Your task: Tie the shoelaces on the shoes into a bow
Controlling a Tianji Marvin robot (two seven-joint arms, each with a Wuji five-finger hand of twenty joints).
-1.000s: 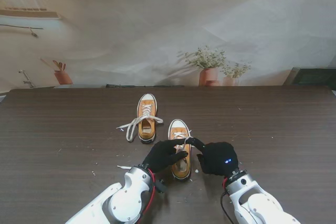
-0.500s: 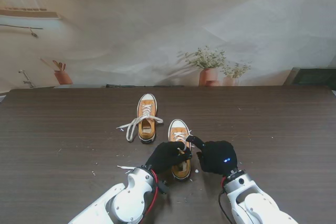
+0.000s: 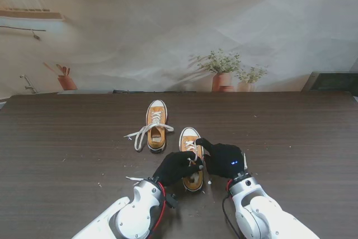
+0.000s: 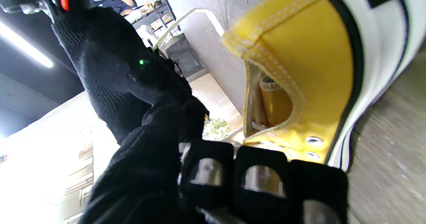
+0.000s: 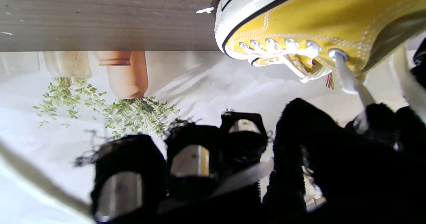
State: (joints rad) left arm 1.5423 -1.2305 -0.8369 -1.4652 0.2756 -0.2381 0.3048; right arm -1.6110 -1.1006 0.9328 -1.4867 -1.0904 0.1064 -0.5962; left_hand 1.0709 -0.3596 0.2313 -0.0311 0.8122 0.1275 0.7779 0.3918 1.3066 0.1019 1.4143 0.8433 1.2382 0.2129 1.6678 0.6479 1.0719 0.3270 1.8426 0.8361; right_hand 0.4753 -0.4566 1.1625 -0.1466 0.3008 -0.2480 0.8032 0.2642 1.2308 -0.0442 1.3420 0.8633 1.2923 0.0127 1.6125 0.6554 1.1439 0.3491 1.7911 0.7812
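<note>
Both hands meet over the near yellow shoe (image 3: 193,160) on the table (image 3: 291,138): the right hand (image 3: 224,160) pinches a white lace (image 5: 349,81), the left hand (image 3: 178,167) is curled, its grip hidden, so pull gently and keep the lace tight.

The tabletop (image 3: 67,149) fills the lower half of the stand view. Two shoes stand on it near frame centre. The far shoe (image 3: 156,125) lies up and left of centre, its loose laces (image 3: 140,134) trailing to the left onto the tabletop. The near shoe (image 3: 192,158) lies just right of it and lower in the frame. The left robot hand (image 3: 177,166) sits at the near shoe's left side, the right robot hand (image 3: 222,159) at its right side, both meeting over its laced area. Potted plants (image 3: 224,68) stand beyond the tabletop's far edge, right of centre.
</note>
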